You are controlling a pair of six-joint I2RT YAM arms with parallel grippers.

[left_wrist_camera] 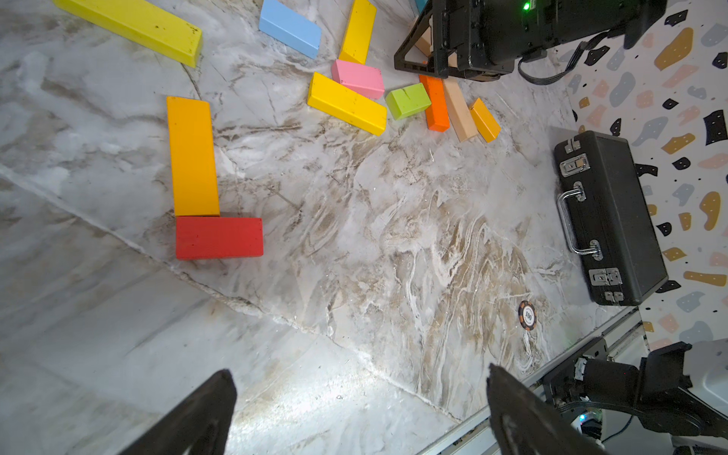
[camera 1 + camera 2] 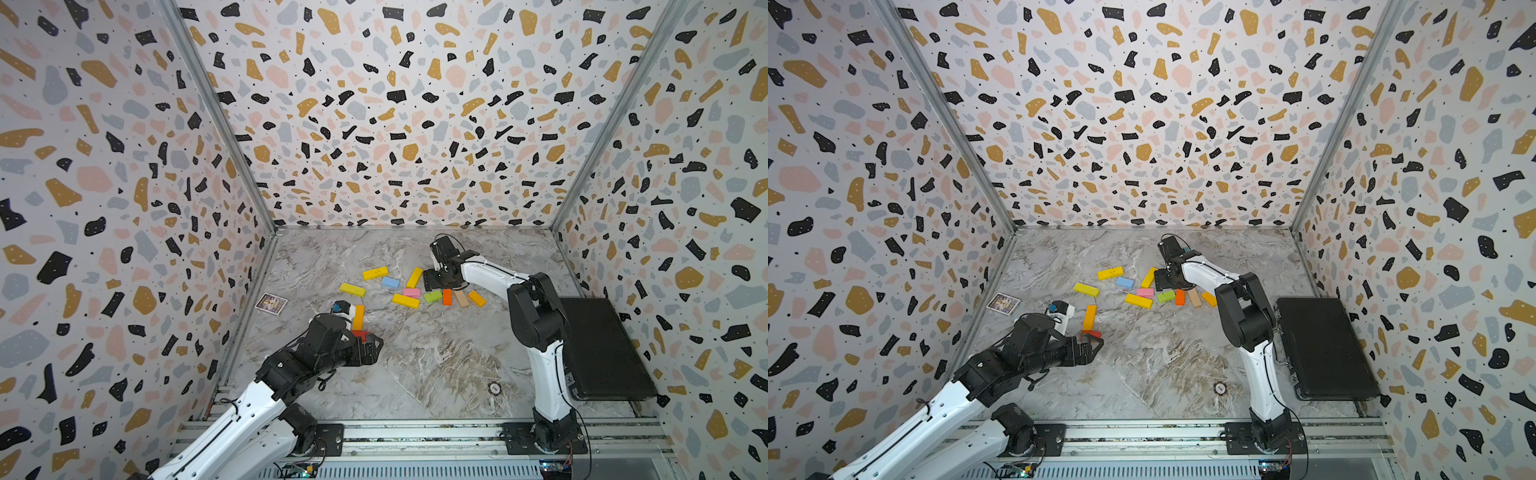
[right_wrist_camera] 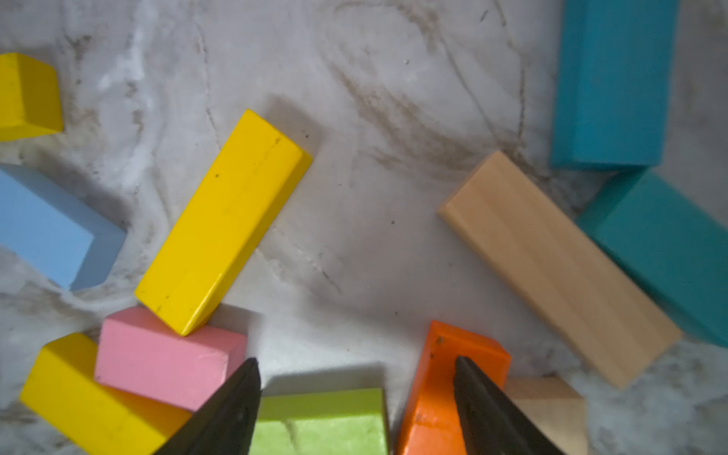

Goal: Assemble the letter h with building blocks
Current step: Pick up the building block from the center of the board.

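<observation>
**Top view.** My left gripper (image 2: 375,345) hangs wide and empty at lower centre, just beside the amber bar (image 2: 358,317) and red block (image 2: 360,335). The loose blocks (image 2: 405,300) lie mid-frame.

**Left wrist view.** The bar and red block touch in an L at upper left. A chip (image 1: 528,315) at lower right reads "100".

**Right wrist view.** My right gripper (image 3: 356,394) stands part open and empty over the green block (image 3: 319,421) at the bottom edge.

**Risk.** One finger overlaps the orange block (image 3: 433,388), so closing could trap both blocks.
</observation>
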